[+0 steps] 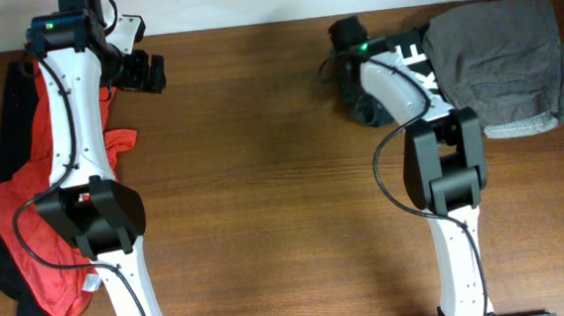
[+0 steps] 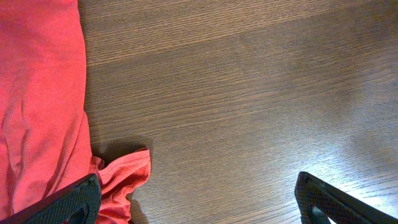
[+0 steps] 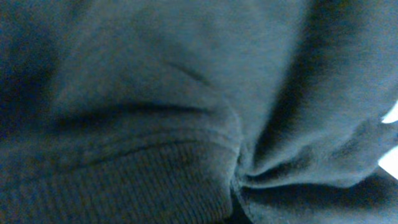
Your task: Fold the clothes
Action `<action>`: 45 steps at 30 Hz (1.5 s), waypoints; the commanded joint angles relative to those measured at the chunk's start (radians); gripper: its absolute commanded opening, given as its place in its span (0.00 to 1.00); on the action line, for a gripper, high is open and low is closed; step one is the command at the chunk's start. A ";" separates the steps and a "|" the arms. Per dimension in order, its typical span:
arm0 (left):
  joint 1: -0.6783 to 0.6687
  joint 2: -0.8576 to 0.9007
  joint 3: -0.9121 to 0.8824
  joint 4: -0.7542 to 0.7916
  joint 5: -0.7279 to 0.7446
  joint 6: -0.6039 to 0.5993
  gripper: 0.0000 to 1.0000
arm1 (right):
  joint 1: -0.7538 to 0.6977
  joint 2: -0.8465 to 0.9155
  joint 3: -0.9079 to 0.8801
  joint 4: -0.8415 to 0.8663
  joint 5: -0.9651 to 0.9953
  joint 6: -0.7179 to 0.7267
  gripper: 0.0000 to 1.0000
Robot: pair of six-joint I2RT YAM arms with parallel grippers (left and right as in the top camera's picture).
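The dark T-shirt (image 1: 361,109) with white lettering (image 1: 416,55) lies bunched at the back right. My right gripper (image 1: 345,36) is down on its left edge. The right wrist view is filled with dark fabric (image 3: 186,81) and a ribbed band (image 3: 124,186), gathered into a pinched fold at the bottom centre. The fingers themselves are hidden there, and the gripper is shut on this fabric. A red T-shirt (image 1: 28,226) (image 2: 37,93) lies crumpled at the far left under my left arm. My left gripper (image 1: 145,73) (image 2: 199,205) hangs open over bare wood beside the red cloth's edge, with nothing between its fingers.
A grey garment (image 1: 499,53) with a pale ribbed hem lies over the right part of the dark T-shirt. A black garment (image 1: 5,118) shows beneath the red T-shirt along the left edge. Brown wooden table (image 1: 264,179) spans the middle.
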 commanded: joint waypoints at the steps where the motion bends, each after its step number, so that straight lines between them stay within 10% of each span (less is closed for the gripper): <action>1: -0.004 0.001 -0.006 -0.001 -0.002 -0.003 0.99 | 0.001 -0.076 0.157 -0.103 0.033 0.016 0.04; 22: -0.004 0.002 -0.006 -0.002 0.005 -0.003 0.99 | -0.166 -0.113 0.681 -0.350 -0.007 -0.162 0.04; 45: -0.004 0.060 -0.006 0.021 0.013 -0.041 0.99 | -0.606 0.037 0.702 0.019 -0.036 -0.449 0.04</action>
